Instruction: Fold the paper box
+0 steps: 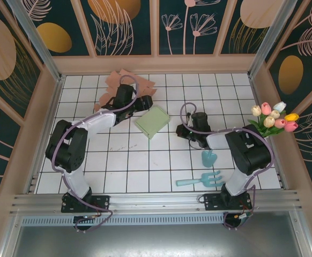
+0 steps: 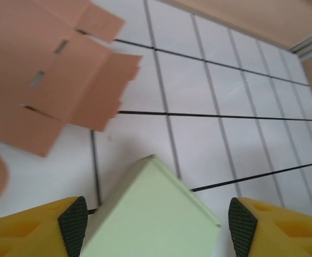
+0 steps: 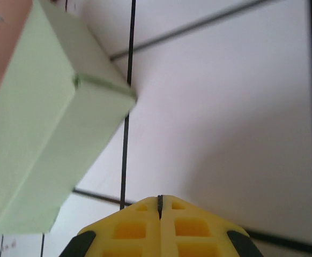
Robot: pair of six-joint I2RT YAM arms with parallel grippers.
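A white tabletop ruled in black grid lines lies before me, walled with wood-framed panels painted with leaves and flowers. The pale green paper box sits closed near the middle of the table, between my two arms and turned at an angle to the grid.

My left gripper hangs just above the box's far-left corner with its jaws spread wide. From that wrist, the box lies between my dark pads, though I cannot tell whether either pad touches it. Flat brown cardboard blanks lie behind, near the back wall.

My right gripper is just right of the box, its yellow fingers pressed together on nothing; the box stands apart from them.

A blue trowel and blue rake lie near my right arm, and tulips stand at the right edge.
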